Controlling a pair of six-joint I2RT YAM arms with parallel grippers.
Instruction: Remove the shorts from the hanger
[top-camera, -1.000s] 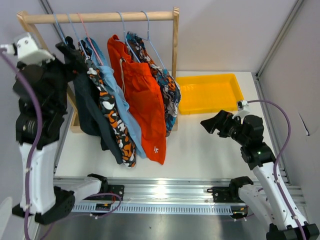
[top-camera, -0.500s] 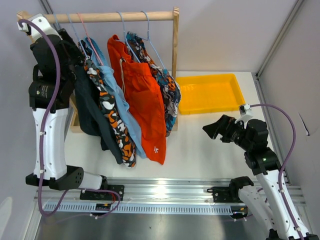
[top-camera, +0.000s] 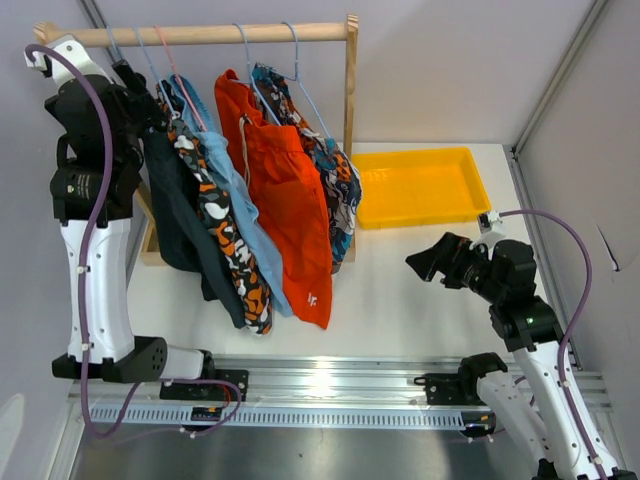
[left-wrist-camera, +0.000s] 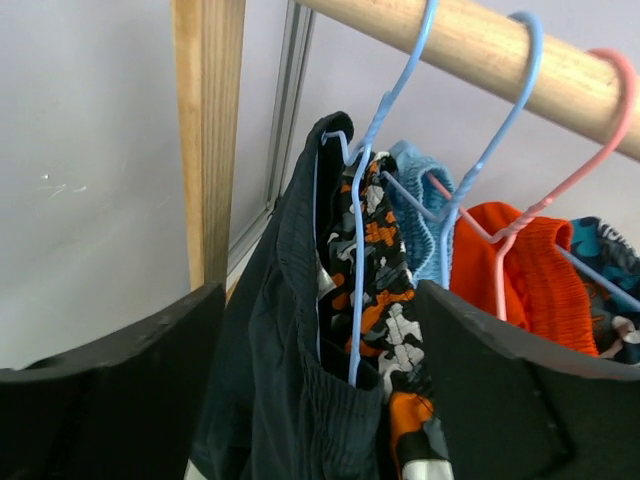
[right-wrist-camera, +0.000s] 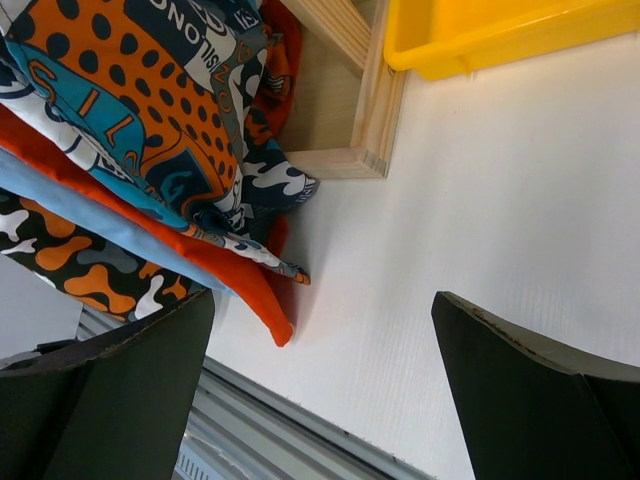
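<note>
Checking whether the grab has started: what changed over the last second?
The left tool came down and swung in toward the rail. Its open jaws now sit either side of the dark shorts' waistband, with nothing gripped. The right tool shifted slightly toward the near edge, open. All the shorts hang on their hangers as before, and the yellow tray is unmoved.

The light blue shorts (top-camera: 225, 175) show only a narrow strip between neighbours. Picture edges cut off the yellow tray (right-wrist-camera: 480, 30) and the dark shorts' (left-wrist-camera: 270, 400) legs.
</note>
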